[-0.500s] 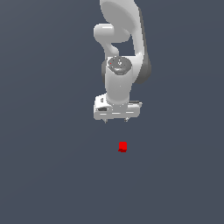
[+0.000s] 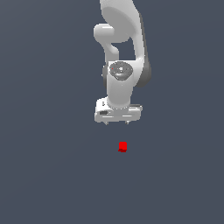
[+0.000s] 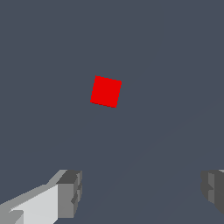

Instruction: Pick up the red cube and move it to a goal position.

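A: Where does the cube [image 2: 122, 146] lie relative to the tool [image 2: 117, 122]?
B: Below it in the exterior view, slightly toward that view's right, apart from both fingertips [image 3: 70, 192].
A: Resting on anything?
B: On the flat ground, alone.

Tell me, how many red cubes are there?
1. The cube sits alone on the gray floor, just below the open hand in the exterior view, not touching it. No others show.

Red cube [image 2: 122, 146] [image 3: 106, 91]: tiny, bright red, plain faces. Rests flat on dark grey surface, alone, free of any grasp. Edges turned slightly askew in wrist view.
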Controlling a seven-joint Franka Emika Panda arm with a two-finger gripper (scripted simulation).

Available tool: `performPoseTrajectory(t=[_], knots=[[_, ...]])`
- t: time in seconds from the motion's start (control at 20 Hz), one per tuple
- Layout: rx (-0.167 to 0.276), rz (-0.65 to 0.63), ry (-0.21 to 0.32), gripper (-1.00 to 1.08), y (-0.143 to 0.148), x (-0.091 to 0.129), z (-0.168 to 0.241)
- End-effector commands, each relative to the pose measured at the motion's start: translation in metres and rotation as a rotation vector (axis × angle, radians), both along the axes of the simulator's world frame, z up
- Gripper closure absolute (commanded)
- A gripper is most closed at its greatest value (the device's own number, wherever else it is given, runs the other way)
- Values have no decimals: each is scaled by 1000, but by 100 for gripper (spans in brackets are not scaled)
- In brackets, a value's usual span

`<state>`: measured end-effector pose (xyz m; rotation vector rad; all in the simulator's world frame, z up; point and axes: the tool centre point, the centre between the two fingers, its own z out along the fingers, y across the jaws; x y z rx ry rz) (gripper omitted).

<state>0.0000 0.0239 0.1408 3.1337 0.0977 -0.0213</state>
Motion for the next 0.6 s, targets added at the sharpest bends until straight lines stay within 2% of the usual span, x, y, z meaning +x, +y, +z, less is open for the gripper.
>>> performPoseTrajectory(t=[0.0,0.55], knots=[[0,-15,0,-92,3,4,-9],[3,-128,-8,-92,23,42,-75]])
